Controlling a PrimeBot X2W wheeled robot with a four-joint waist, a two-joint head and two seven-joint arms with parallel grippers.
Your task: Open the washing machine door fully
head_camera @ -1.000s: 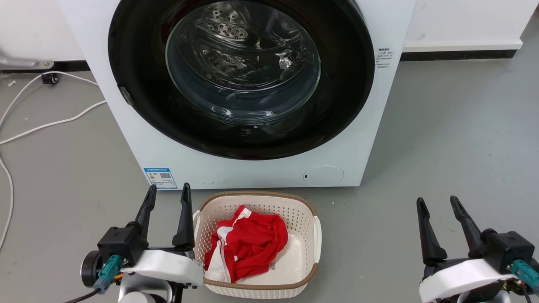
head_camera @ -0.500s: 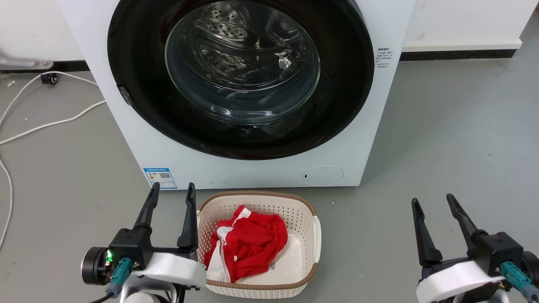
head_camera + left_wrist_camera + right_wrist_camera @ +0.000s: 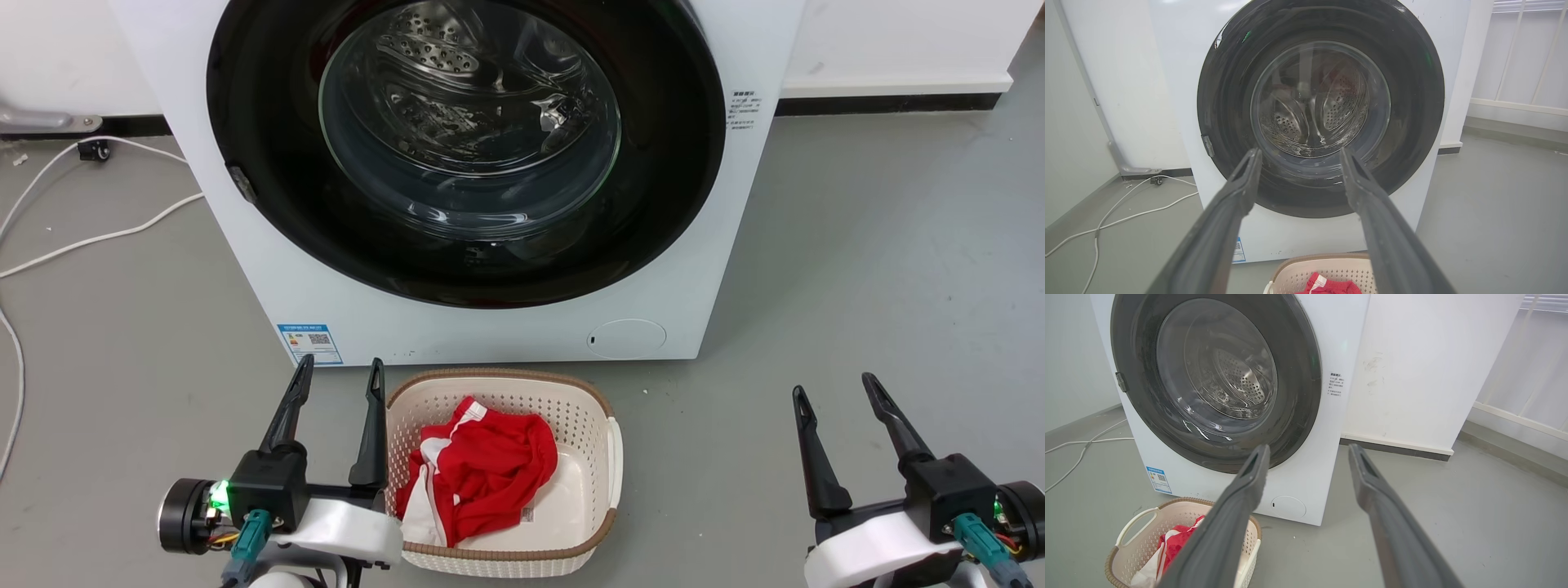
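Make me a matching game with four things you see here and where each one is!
Things:
1. round glossy black washing machine door
2. cream perforated plastic basket
3. crumpled red and white cloth
4. thin white cable

Places:
A. lying inside the basket
B. loose on the grey floor, left of the machine in the head view
C. shut flat on the white boxy washing machine
D. standing on the floor right in front of the machine

Pairs: 1-C, 2-D, 3-A, 4-B.

Blue sticker [image 3: 310, 343], small printed label [image 3: 744, 110] on washing machine [image 3: 490, 335]: text illegible.
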